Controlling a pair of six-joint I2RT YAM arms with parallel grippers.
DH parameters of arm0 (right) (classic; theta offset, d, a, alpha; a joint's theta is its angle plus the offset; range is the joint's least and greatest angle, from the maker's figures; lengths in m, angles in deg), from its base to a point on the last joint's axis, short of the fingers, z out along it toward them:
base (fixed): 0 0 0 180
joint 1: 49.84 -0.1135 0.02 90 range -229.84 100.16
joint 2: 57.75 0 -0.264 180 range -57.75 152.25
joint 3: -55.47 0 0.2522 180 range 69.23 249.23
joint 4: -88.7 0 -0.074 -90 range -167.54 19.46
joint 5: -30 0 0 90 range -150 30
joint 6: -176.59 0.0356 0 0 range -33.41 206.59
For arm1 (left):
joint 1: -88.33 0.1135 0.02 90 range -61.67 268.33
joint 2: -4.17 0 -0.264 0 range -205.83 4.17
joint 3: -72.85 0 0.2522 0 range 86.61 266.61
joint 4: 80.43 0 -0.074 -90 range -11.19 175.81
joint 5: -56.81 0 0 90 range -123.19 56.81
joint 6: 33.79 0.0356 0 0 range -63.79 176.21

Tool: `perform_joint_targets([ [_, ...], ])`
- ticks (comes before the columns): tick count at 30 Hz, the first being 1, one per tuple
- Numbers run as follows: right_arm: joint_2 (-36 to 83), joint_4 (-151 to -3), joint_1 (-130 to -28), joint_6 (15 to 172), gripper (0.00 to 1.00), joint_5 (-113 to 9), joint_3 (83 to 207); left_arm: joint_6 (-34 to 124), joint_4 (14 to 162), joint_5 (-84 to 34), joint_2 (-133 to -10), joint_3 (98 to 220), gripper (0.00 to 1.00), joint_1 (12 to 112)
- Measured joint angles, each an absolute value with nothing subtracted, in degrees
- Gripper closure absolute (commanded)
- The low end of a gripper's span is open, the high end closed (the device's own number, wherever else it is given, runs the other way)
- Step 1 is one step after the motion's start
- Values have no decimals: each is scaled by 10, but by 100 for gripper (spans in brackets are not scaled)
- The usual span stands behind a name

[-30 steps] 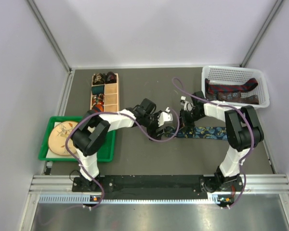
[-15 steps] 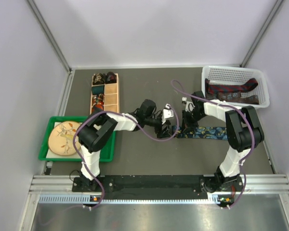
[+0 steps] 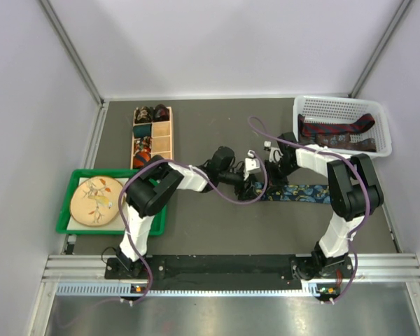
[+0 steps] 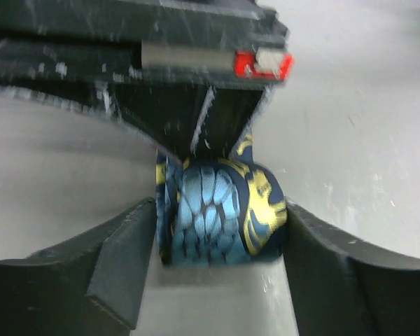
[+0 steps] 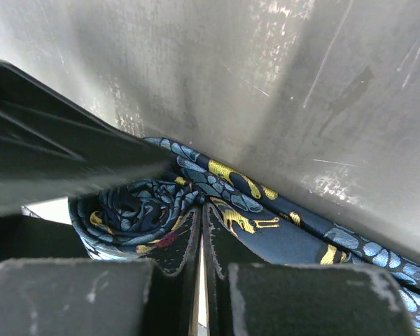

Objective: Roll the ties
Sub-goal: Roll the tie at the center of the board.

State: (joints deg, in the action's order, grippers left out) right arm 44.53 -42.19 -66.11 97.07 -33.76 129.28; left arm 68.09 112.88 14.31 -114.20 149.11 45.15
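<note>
A dark blue tie with blue and yellow print lies flat across the table's middle right. Its left end is rolled into a small coil, which also shows in the right wrist view. My left gripper holds that coil between its two fingers, touching it on both sides. My right gripper is shut, its tips standing on the tie just beside the coil. Dark red patterned ties lie in a white basket.
The white basket stands at the back right. A wooden divided box with small tie coils stands at the back left. A green tray with a round plate sits at the left.
My left gripper has moved right, close up to the right gripper, and now has the tie's coiled end between its fingers. The right arm has barely moved.
</note>
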Motion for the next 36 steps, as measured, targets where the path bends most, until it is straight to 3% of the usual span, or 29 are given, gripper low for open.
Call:
perform_joint_targets([
  [5, 446, -423, -662, 971, 100, -336, 1293, 687, 1106, 129, -1163, 1521, 49, 439],
  [7, 446, -423, -662, 971, 100, -335, 1293, 710, 1073, 119, -1164, 1535, 61, 436],
  [11, 447, -424, -662, 970, 100, -327, 1294, 764, 985, 94, -1164, 1572, 71, 428],
  [13, 447, -423, -661, 970, 100, -325, 1294, 795, 938, 82, -1163, 1591, 72, 425],
  [23, 437, -392, -585, 949, 54, -229, 1294, 919, 749, -5, -1146, 1647, 77, 415],
  [28, 415, -399, -556, 957, 49, -152, 1290, 946, 701, -34, -1146, 1667, 72, 409],
  [36, 412, -488, -589, 1018, 50, -84, 1250, 960, 676, -60, -1146, 1680, 69, 398],
])
